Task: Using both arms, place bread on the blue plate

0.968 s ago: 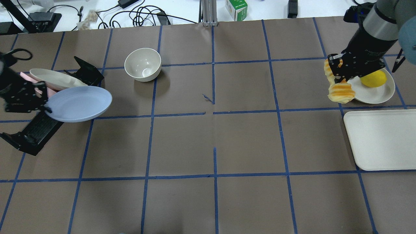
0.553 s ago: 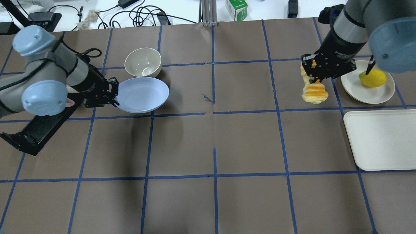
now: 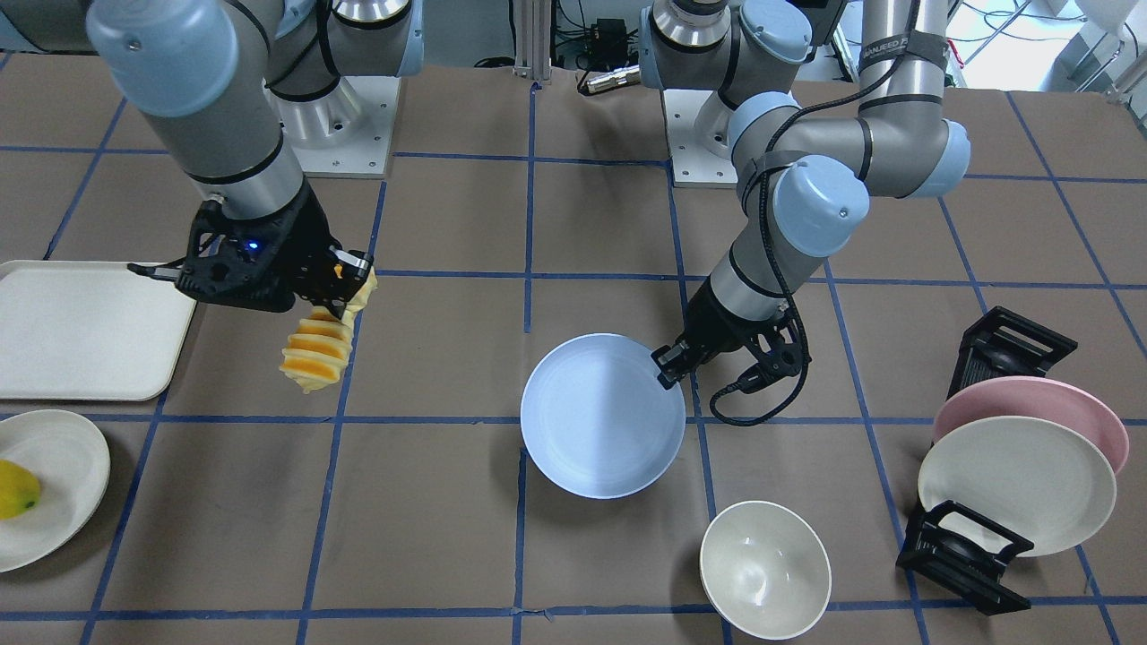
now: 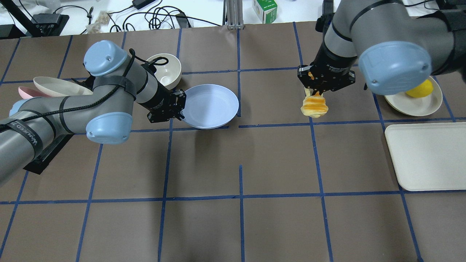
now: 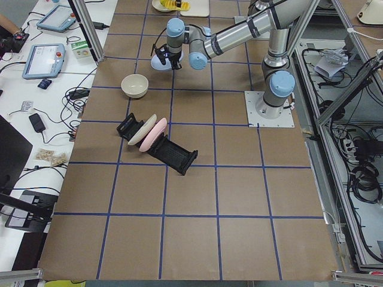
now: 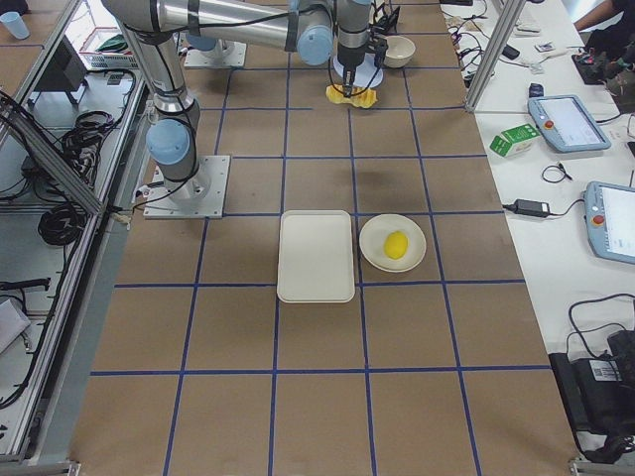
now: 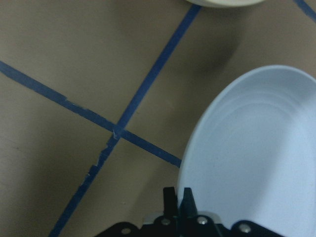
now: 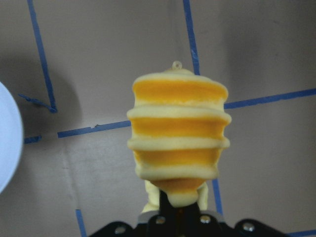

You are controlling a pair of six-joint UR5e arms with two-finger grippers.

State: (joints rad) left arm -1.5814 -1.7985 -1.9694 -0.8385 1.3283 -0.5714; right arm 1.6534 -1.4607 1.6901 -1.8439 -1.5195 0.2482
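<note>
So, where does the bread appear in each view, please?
Exterior front-facing: the bread hangs left of centre.
Overhead exterior: right of centre.
Exterior left: too small to tell.
Exterior right: top centre.
Left wrist-mounted: not in it.
Right wrist-mounted: centre, filling the middle.
Shared landmark: the blue plate.

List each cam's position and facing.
Front-facing: across the table, facing the robot; left arm and right arm show.
Overhead: behind the robot, looking down; left gripper pinches blue plate, right gripper holds bread.
Exterior left: table's end, along it; left arm nearest.
Exterior right: opposite end; right arm nearest.
Left wrist: down onto plate rim; fingertips show.
Right wrist: down along bread; gripper base shows.
Shared: front-facing and overhead both show plate, bread.
</note>
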